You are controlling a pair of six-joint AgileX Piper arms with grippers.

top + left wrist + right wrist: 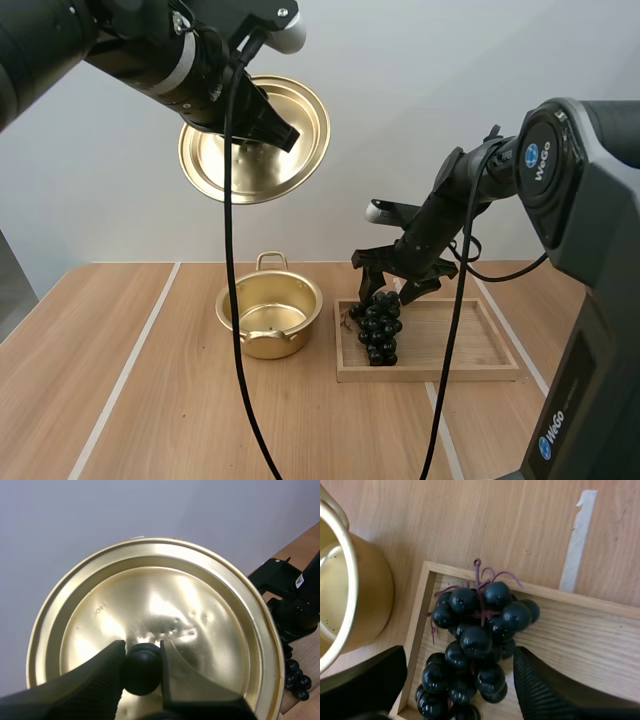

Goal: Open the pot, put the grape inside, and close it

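Holding the lid (290, 140) aloft in the left gripper (262, 118) in the high view, tilted and well above the pot (268, 312), most likely to leave the open mouth free for the drop. Standing uncovered on the table (120, 400), just beside the wooden tray (450, 365), so only a short carry needed. Lying at the tray's end nearest the pot: the grapes (380, 325), not yet lifted. Hovering right over the bunch with the right gripper (395, 285), fingers spread to either side. Turning to the left wrist view: pinching the black knob (142, 669) at the lid's centre between both fingers, probably for want of any other firm handhold on so thin a disc; grip centred, hence little tendency to swing. Beyond the lid's rim, a glimpse of the other arm's gripper above the dark berries. Turning to the right wrist view: straddling the bunch with fingers wide apart, one on each side, nothing clamped yet. Aimed, by the look of it, at the thick middle of the cluster rather than the thin purple stem (481, 575), for a surer hold. Close against the tray's outer wall, the golden side of the pot.
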